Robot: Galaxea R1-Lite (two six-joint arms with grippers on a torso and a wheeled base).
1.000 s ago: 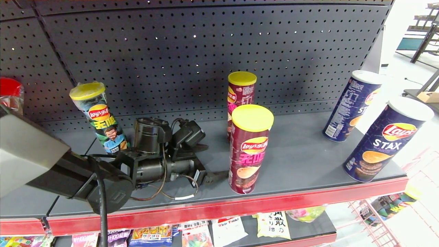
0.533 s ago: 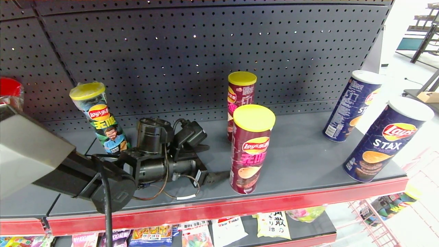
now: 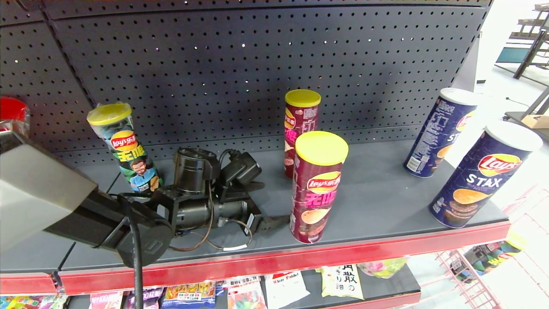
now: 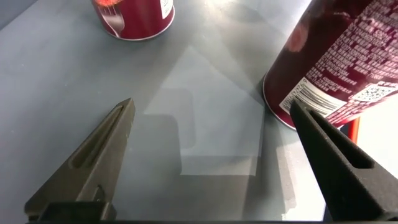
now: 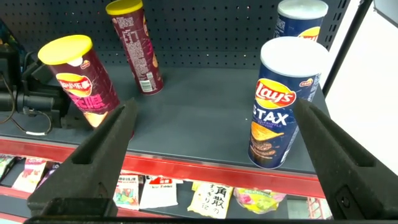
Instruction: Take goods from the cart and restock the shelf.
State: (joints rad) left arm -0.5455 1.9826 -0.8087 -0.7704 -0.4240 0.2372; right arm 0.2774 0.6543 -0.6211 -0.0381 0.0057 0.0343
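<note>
Your left gripper (image 4: 211, 106) has its fingers wide; front maroon can (image 3: 317, 189) at 3 o'clock, rear maroon can (image 3: 300, 124) at 1 o'clock; right gripper (image 5: 214, 102) also wide.

A cardboard box (image 3: 537, 121) sits near metal racking (image 3: 532, 52).

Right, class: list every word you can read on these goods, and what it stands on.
"Lay's" and "STAX": near blue can.
"Lay's": near maroon can.
"Lay's": green can.
Fine print on all three, and on the packets below: too small or blurred to read.
</note>
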